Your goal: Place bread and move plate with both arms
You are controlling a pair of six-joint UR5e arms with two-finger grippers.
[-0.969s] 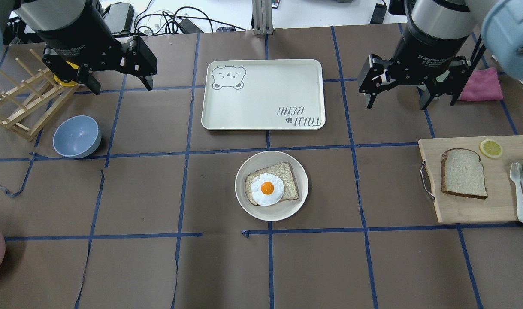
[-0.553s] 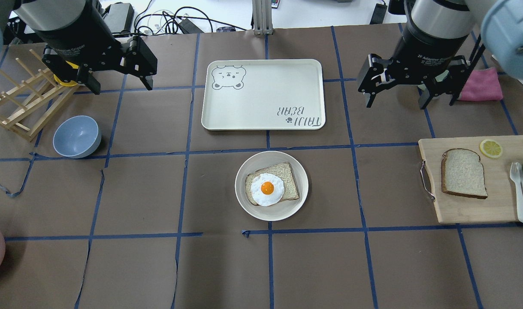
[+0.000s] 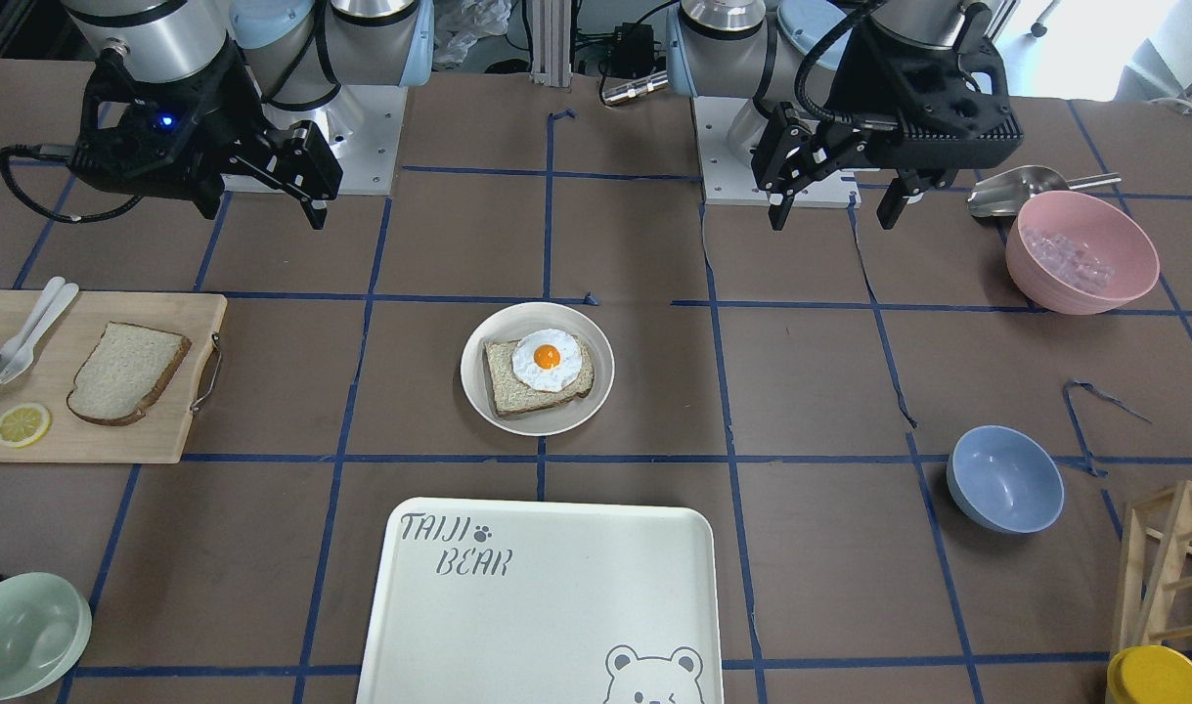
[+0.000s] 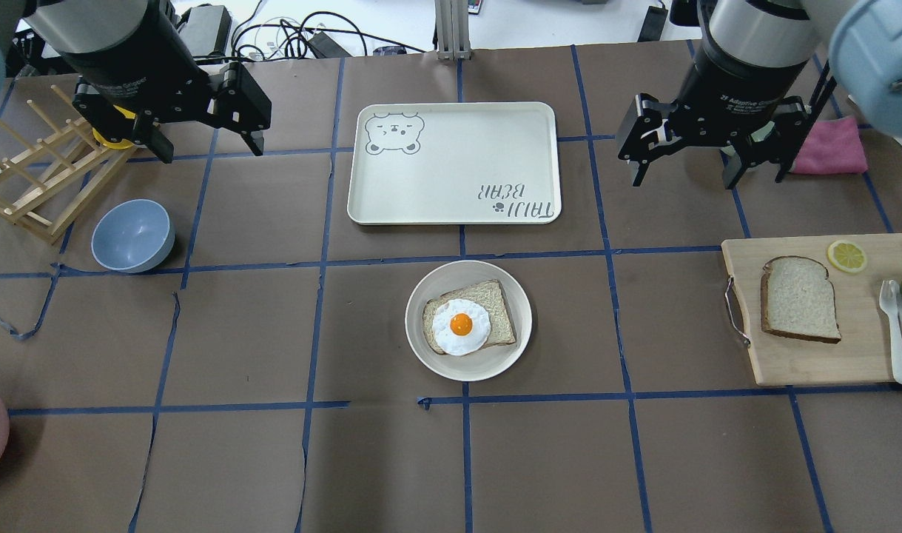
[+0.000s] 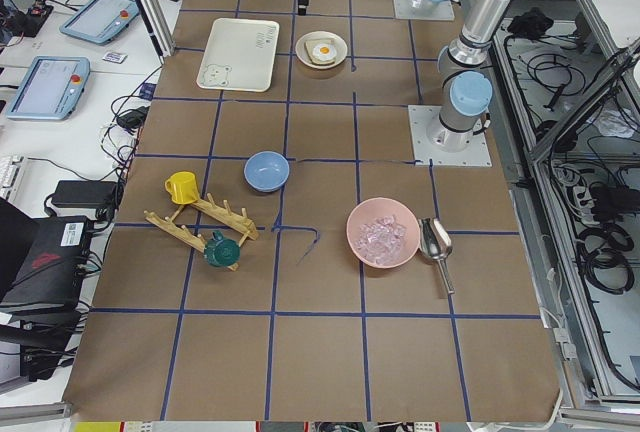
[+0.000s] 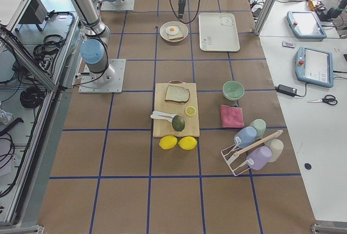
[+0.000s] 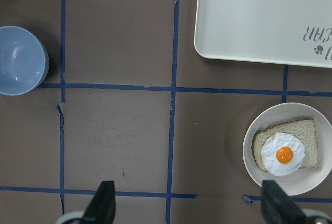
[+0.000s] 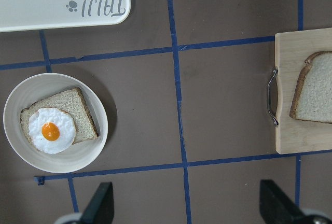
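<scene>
I'm hovering left gripper [image 4: 210, 152] and right gripper [image 4: 684, 178], jaws wide and empty; next I'm probably lowering right onto the bread [image 4: 800, 298].

The bread [image 4: 800, 298] lies on the cutting board [image 4: 806, 364], right of the plate [image 4: 469, 369].

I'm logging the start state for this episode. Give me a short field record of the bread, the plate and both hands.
bread: flat on the cutting board, robot's right side, not gripped
plate: table centre, carries the egg-topped toast, apart from the tray
left hand: open, empty, above the table
right hand: open, empty, above the table, not over the board
</scene>
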